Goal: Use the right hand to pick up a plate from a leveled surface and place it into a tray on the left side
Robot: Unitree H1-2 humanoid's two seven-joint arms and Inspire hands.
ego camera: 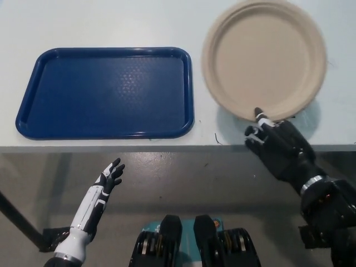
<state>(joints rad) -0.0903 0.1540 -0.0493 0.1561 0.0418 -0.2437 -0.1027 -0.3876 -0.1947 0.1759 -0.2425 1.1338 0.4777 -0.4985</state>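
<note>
Paper plate (265, 57), beige, round, rim up, at upper right of the head view; top edge cut by the frame. It looks raised off the white table (111, 22): a soft shadow shows on the tabletop below its right rim. Near edge of the plate meets the black right hand (276, 146), which pinches the rim at its lowest point. One white-tipped finger lies on top of the rim; the rest of the grip under the plate is hidden, so how far the fingers wrap cannot be told. Right arm comes up from the bottom right corner, hand just over the table's front edge.

Blue tray (105, 92), rectangular, rounded corners, textured floor, lies flat on the table to the left of the plate. Nothing in it. A narrow strip of bare table sits between tray's right rim and plate's left rim; they do not touch.

White left hand (110, 177) rests low at lower left, below the table edge, well apart from the tray, fingers loosely spread, holding nothing.
</note>
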